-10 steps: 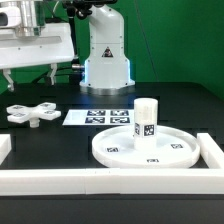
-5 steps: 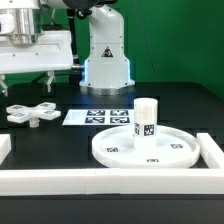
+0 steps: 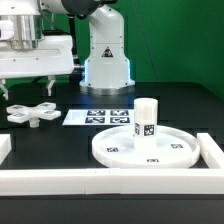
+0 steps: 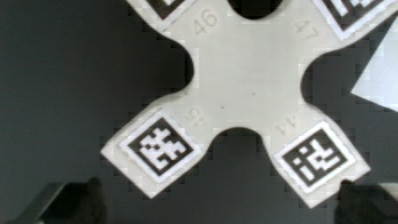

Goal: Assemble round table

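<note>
Since a second ago the tool (image 3: 28, 87) has dropped lower and drifted toward the exterior view's left, and it now hangs over the cross-shaped base (image 3: 30, 113). Its fingers are spread wide and hold nothing. In the wrist view they straddle two tagged arms of the base, seemingly without touching it. The base lies flat on the black counter (image 3: 60, 150). The marker board (image 3: 98, 117) is just to the exterior view's right of the base. Farther that way, nearer the camera, the short cylindrical leg (image 3: 146, 118) stands upright on the round disc (image 3: 113, 150).

matt white plastic base (image 4: 240, 85); matt black table (image 3: 60, 140)
</note>
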Tool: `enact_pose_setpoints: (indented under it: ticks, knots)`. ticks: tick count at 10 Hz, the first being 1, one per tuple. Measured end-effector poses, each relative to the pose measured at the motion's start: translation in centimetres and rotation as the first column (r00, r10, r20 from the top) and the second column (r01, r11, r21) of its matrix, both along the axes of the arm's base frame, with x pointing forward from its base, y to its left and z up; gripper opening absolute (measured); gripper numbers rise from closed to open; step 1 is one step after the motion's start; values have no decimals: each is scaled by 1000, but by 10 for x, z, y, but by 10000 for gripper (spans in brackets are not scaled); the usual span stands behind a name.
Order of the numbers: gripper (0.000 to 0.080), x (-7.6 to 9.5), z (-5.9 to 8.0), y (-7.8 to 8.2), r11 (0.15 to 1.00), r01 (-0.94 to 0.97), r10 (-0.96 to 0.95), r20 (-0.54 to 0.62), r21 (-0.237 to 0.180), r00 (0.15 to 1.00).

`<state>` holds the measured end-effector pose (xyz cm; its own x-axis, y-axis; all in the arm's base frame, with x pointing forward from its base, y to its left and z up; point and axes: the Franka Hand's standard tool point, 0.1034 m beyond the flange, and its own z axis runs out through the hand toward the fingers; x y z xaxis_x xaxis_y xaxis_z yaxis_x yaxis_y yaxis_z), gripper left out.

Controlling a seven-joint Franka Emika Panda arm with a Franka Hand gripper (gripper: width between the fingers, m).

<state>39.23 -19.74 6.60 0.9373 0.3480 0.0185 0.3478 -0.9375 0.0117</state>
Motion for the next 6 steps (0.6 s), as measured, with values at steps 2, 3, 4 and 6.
enact_pose_setpoints:
  ticks: [2, 3, 4, 6]
  knots:
    - [649, -9, -11, -4, 1000, 7, -7, -16, -7, 1000]
    - [649, -11, -13, -2, 1000, 9, -9, -21, -7, 1000]
    - [649, -12, -15, 0, 1000, 6, -6, -22, -7, 1000]
    - [649, -14, -19, 2, 1000, 3, -3, -31, -5, 1000]
